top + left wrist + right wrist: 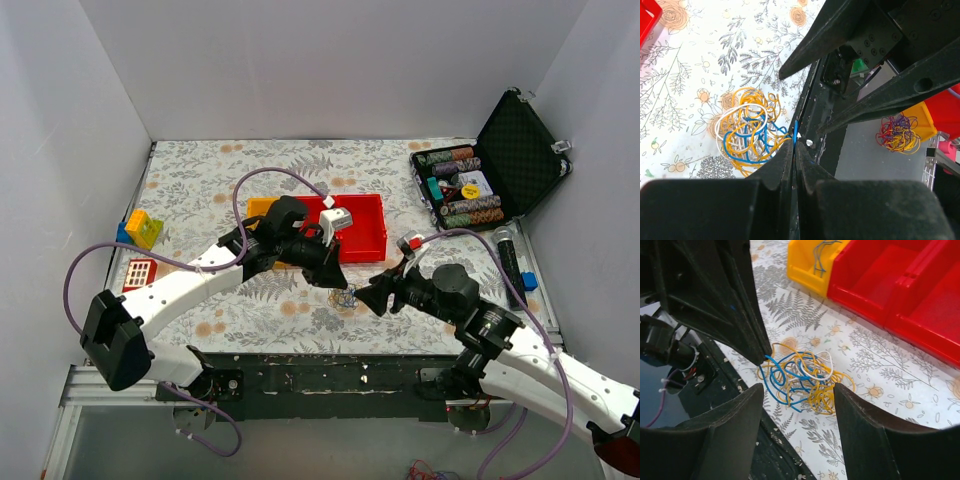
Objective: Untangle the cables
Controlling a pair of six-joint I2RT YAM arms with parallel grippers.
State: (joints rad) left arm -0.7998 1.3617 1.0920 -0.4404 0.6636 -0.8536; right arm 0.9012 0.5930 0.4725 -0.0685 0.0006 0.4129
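The cables [345, 297] are a small tangle of yellow, blue and white wires hanging from my left gripper above the floral tablecloth close to the table's front edge. In the left wrist view the clump [747, 132] sits just left of my left gripper [795, 142], which is shut on a blue strand that rises from its tips. My right gripper [798, 390] stands open, its two fingers on either side of the tangle [800, 377] and just short of it. From above, the left gripper [338, 280] and the right gripper [372, 296] face each other across the clump.
A red bin [365, 225] and a yellow bin [262, 207] stand behind the clump. An open black case [520, 150] of poker chips is at the back right, and toy blocks [143, 228] at the left. The table's front edge [765, 440] runs right beside the cables.
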